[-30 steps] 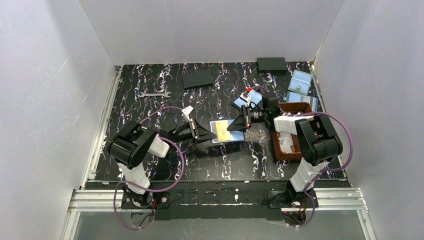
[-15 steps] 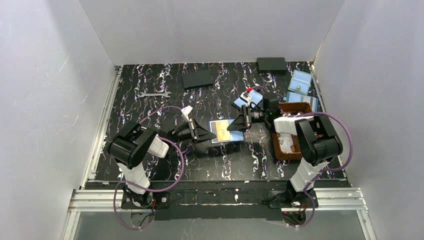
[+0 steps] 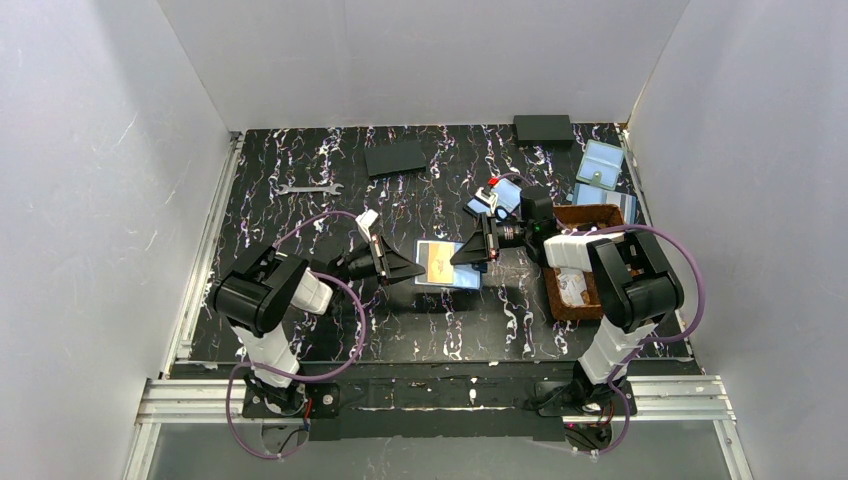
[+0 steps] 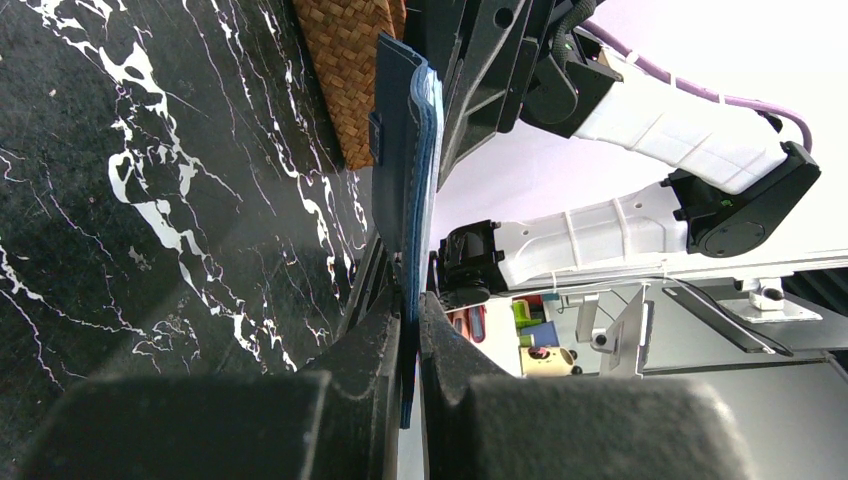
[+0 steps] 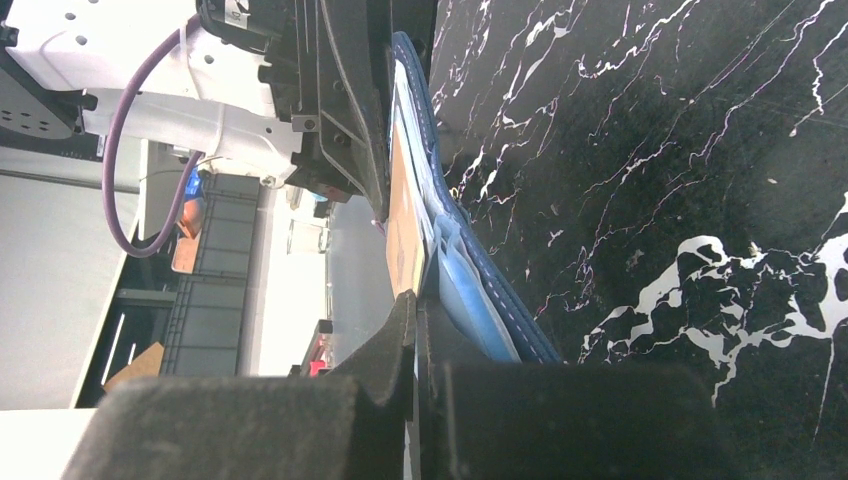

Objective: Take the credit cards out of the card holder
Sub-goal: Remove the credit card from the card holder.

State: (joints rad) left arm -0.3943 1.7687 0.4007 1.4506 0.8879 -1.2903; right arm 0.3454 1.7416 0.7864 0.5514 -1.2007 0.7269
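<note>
The left fingers [image 4: 400, 325] are clenched on one edge of the card holder [image 4: 405, 150], the navy cover pinched flat between them. Opposite, the right fingers [image 5: 408, 330] are pressed together on what looks like the near edge of the orange-tan card [image 5: 403, 220], with the light blue pocket passing just beside them rather than between them. From above, the card holder hangs open between the two arms in the middle of the worktop [image 3: 300, 230], its orange face up; it seems held just off the surface, though I cannot be sure. The woven tray [image 3: 580, 213] sits beside the right arm. A flat dark shape, perhaps a card, is visible from above.

The step in hand appears to be drawing out the first card. The next move calls for the left arm to hold firm while the right pulls straight along the pocket, without twisting, so the card slides free instead of dragging the holder with it.
</note>
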